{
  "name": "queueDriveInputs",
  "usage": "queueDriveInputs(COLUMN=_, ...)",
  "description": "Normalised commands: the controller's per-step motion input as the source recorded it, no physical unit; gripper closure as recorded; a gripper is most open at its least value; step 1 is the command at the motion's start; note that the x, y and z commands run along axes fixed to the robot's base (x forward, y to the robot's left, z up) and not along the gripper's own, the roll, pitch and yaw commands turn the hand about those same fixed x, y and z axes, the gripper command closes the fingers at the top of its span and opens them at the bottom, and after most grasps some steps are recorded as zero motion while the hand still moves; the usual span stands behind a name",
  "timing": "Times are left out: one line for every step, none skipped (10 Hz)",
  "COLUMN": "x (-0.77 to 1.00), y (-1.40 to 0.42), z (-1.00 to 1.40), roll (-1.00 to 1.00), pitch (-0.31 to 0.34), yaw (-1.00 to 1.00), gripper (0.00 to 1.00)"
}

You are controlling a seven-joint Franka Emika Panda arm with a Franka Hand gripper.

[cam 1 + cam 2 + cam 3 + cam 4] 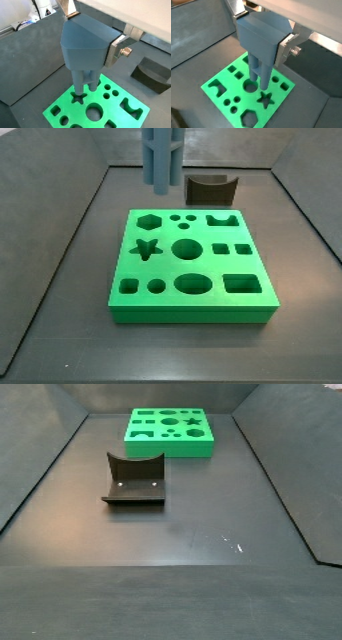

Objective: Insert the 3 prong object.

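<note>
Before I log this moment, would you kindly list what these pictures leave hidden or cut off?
- Gripper: only parts of both silver fingers show in both wrist views; the tall blue-grey ridged 3 prong object covers the rest.
- 3 prong object: its top is cut off by the side view's edge.
- Bright green board with shaped holes: the wrist view's edge crops it.

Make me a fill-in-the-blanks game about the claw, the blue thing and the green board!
1. The claw is shut on the blue-grey ridged ____.
2. The flat board with shaped holes is coloured ____.
3. One hole in the board is a five-pointed ____.
4. The dark L-shaped fixture stands ____ the board.

Missing words: column; green; star; beside
</note>
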Motion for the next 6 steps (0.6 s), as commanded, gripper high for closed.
queueDriveInputs(x=0.75, y=0.75, z=-0.94, roll=0.02, pitch=0.000, yaw=0.00, gripper=1.00)
queueDriveInputs(x=0.79, y=0.69, z=-0.93, roll=0.00, pitch=0.000, yaw=0.00, gripper=1.00)
queueDriveInputs(x=0.60, y=0.66, z=-0.88, roll=0.00, pitch=0.000, yaw=0.00, gripper=1.00)
queueDriveInputs(x=0.37, y=0.32, z=-0.79, roll=0.00, pitch=-0.059, yaw=0.00, gripper=1.00)
queueDriveInputs(x=0.24, y=0.13, z=-0.71, roll=0.01, pitch=-0.051, yaw=0.00, gripper=1.00)
queueDriveInputs(x=0.11, y=0.16, z=-0.57, roll=0.02, pitch=-0.011, yaw=0.00, gripper=1.00)
